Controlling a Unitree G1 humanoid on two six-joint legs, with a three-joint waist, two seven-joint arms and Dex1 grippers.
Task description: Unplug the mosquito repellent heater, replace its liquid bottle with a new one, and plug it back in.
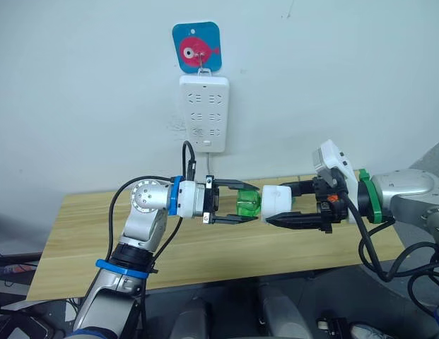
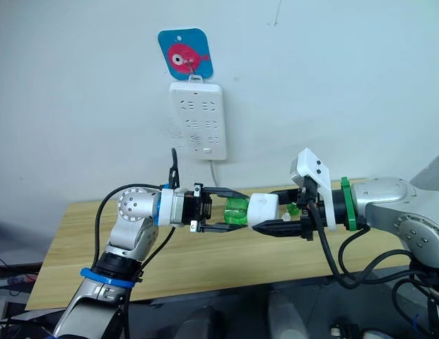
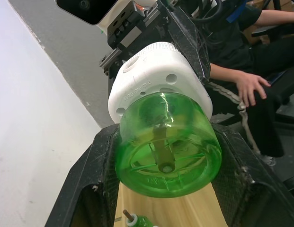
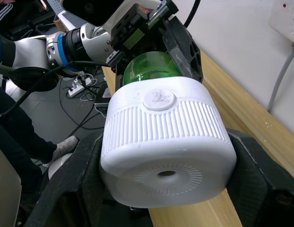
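My left gripper (image 1: 242,205) clamps the green bottle (image 1: 248,205); my right gripper (image 1: 281,208) clamps the heater (image 1: 278,200) above the table (image 1: 78,233).

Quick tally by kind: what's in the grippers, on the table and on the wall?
Heaters: 1, white heater
Green bottles: 2, held bottle, spare bottle on the table
Power strips: 1, power strip
Fish hooks: 1, fish hook
Total: 5

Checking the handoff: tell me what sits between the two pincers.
The green bottle joined to the white heater: left pincer holds the bottle, right pincer the heater. Eye views show it.
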